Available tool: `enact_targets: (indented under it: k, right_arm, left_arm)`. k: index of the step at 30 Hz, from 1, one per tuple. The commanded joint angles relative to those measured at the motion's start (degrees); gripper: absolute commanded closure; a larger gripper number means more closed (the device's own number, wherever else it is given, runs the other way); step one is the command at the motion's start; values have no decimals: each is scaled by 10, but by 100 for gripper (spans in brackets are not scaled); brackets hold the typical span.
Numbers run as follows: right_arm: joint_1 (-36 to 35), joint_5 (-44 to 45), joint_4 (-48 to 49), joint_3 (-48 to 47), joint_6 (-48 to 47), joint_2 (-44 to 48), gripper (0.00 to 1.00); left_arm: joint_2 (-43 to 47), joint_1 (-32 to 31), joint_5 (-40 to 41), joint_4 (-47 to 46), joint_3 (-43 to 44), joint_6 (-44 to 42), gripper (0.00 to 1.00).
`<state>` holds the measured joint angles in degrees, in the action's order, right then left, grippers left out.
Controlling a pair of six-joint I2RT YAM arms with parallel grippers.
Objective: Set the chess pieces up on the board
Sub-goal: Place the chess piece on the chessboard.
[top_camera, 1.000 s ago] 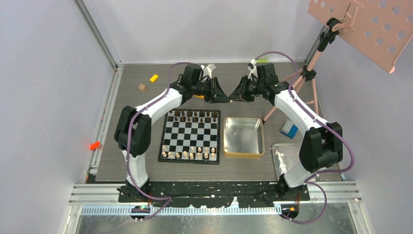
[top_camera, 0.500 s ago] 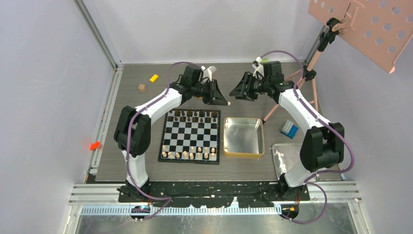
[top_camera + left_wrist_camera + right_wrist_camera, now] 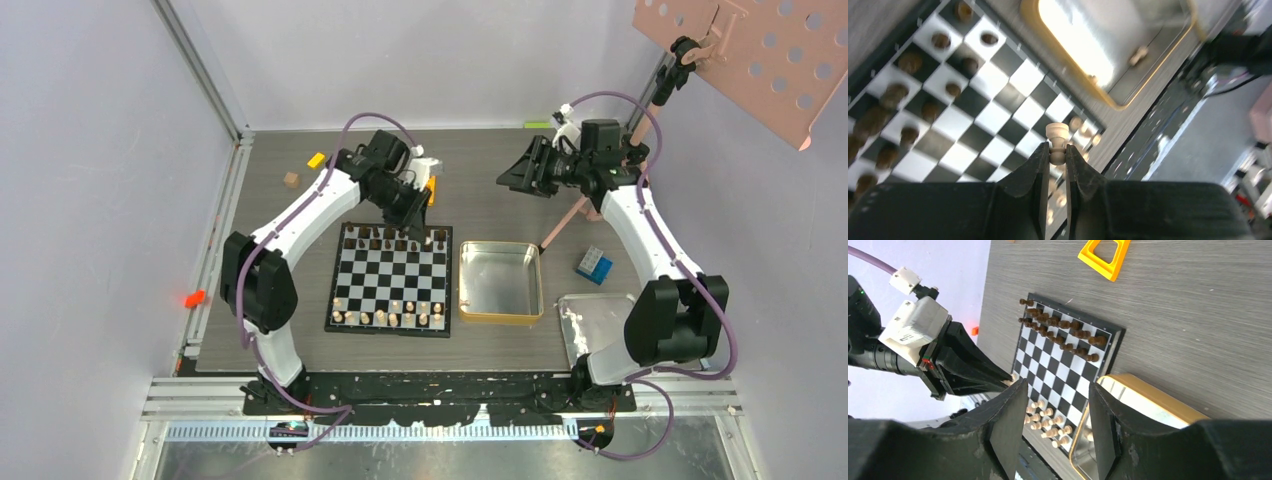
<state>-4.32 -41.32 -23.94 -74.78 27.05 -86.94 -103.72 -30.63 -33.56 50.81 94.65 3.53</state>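
Left claw (image 3: 1058,150) clenching pale pawn (image 3: 1056,131), hanging over board (image 3: 392,280) near its 12 o'clock edge. Dark pieces (image 3: 398,238) lining 12 o'clock rows, pale pieces (image 3: 392,315) sitting at 6 o'clock. Right claw (image 3: 1057,387) gaping, released, off toward 2 o'clock.

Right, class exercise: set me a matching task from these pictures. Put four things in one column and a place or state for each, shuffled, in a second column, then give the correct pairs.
Column one
1. left pincer
2. right pincer
3. dark chess pieces
4. gold tin

Column two
A. open, holding nothing
B. standing on the far rows of the board
C. shut on a pale chess piece
D. lying beside the board, on its right side in the top view

Pairs: 1-C, 2-A, 3-B, 4-D
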Motion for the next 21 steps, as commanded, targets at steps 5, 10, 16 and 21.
enact_targets:
  k: [5,10,16,21]
  right_arm:
    - [20,33,-43,51,-164,77,48]
    - [22,45,-40,87,-194,103,49]
    - [25,48,-42,99,-211,112,49]
    - [26,41,-42,101,-212,105,51]
  left_arm:
    - [28,1,132,263,-9,-189,100]
    - [13,-2,155,282,-26,-197,100]
    - [-11,-13,162,259,-54,-185,97]
    - [-31,-22,157,242,-70,-180,97]
